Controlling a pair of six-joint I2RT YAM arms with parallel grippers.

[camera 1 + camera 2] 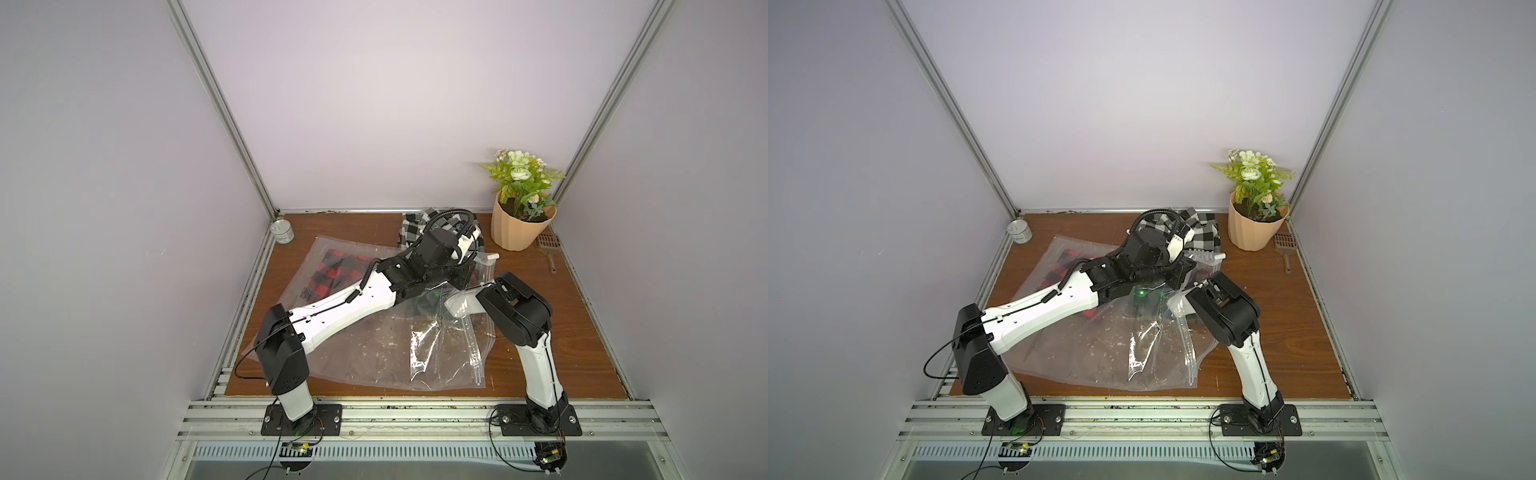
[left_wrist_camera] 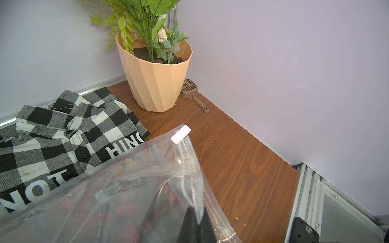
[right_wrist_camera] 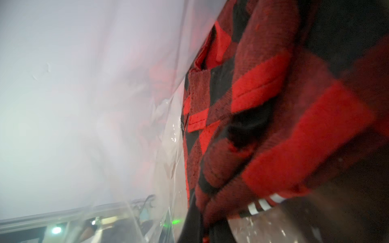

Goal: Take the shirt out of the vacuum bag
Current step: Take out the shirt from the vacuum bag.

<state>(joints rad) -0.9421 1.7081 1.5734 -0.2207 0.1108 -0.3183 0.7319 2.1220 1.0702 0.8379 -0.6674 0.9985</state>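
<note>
Robot lab booth; plain pale walls [image 1: 395,104], aluminium framing [image 1: 222,104], wooden tabletop [image 1: 561,332], two rail-mounted arms [image 1: 340,309]

Soft, even light from above fills both top views. The pale walls [image 1: 395,104] read bright with a faint lilac cast, and the peach flowerpot [image 1: 519,226] throws only a weak shadow. White glare streaks the creased vacuum bag [image 1: 422,353], well in front of the flowerpot. The frame rails [image 1: 224,112] bow toward the picture edges. The left wrist view is crisp on the flowerpot. The right wrist view is smeared: the red-and-black plaid shirt [image 3: 273,109] blurs outward, and plastic film veils the rest in milky haze.
</note>
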